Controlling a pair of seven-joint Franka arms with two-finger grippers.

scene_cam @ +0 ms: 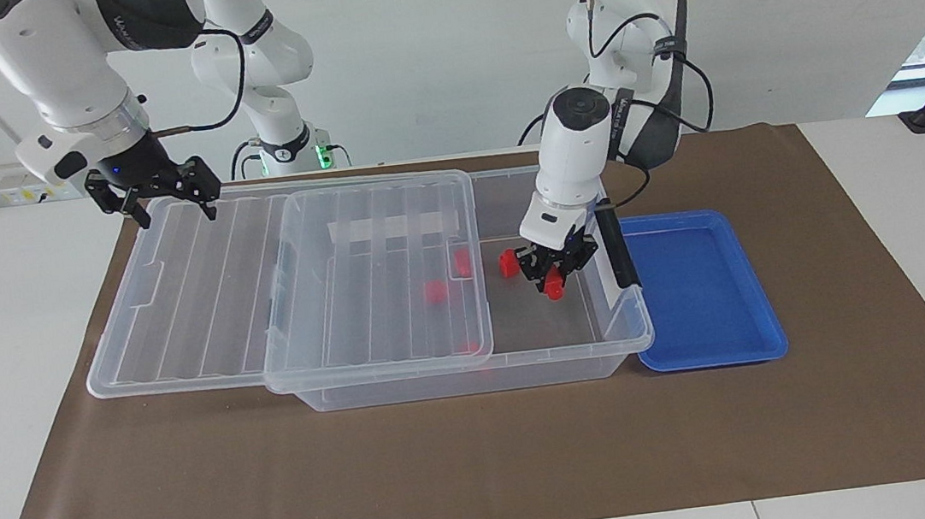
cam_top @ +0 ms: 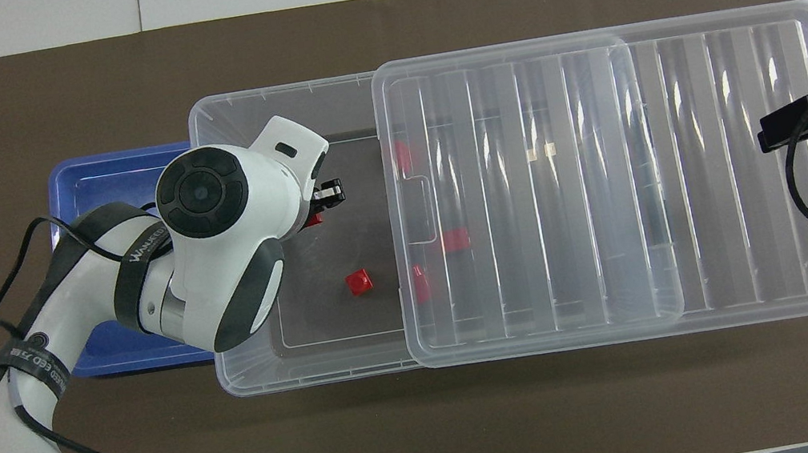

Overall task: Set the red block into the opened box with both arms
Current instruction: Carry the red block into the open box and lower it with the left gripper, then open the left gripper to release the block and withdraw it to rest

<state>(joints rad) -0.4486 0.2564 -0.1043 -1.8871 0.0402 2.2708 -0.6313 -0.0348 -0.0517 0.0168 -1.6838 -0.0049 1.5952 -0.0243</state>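
Red block (scene_cam: 554,288) sits pinched in the jaws of the left gripper (scene_cam: 552,283), which we see lowered inside the open end of the box (scene_cam: 475,374), toward the left arm's end of the worktop. We cannot tell whether the block touches the box floor. We see a loose red block (scene_cam: 509,263) on that floor just beside the gripper, and more red blocks (scene_cam: 434,292) under the clear lid (scene_cam: 284,282), which is slid partway off toward the right arm's end. We see the blue tray (scene_cam: 702,290) just beside the box's black latch (scene_cam: 618,252). We see the right gripper (scene_cam: 164,198) over the middle of the lid's outer end, jaws spread wide and holding nothing
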